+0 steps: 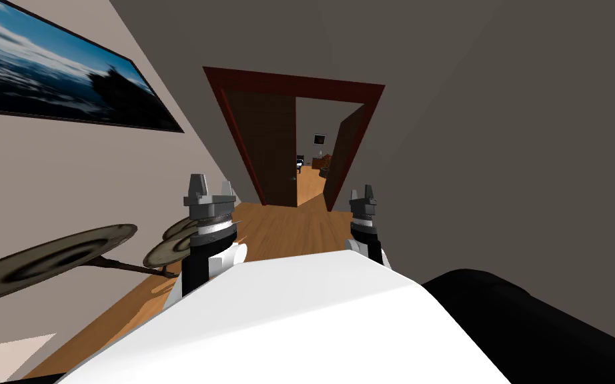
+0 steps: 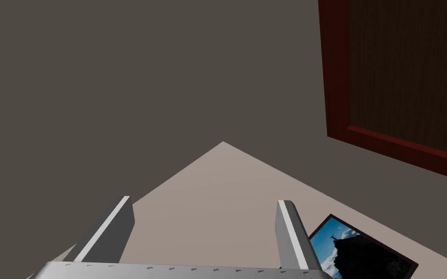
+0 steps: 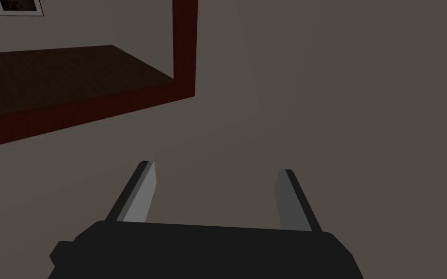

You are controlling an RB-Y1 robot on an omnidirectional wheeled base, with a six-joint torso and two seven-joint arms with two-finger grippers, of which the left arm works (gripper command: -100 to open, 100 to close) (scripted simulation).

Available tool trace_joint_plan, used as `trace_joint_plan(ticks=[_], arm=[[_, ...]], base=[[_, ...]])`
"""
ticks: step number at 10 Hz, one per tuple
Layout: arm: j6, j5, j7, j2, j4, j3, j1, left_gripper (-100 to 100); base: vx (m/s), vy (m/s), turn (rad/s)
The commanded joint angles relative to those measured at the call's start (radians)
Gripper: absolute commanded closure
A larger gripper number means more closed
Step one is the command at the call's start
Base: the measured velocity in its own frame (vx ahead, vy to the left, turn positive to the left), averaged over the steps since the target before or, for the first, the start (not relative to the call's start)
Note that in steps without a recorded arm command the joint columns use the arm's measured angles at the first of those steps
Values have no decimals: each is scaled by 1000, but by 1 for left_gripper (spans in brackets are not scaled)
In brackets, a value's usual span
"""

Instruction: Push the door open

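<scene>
Wooden floor (image 1: 286, 230), brown door (image 1: 267, 147) ajar ahead

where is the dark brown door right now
In the head view the dark brown door is straight ahead at the far end of the wooden floor, partly open inside its dark red frame.

No text, label, brand, number or sign can be read. The large framed picture (image 1: 53, 67) on the left wall carries only sky and a dark rock. The small framed picture (image 1: 319, 139) in the far room is too small to be read.
</scene>
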Motion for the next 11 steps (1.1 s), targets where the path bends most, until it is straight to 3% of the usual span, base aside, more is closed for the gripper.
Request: trace_joint_plan(ticks=[1,11], arm=[[-6,-2,2,8,34,-2,-12,-100],[-38,-13,15,42,237,-10,-85,-100]], base=[[95,-13,-4],[123,2,-1]])
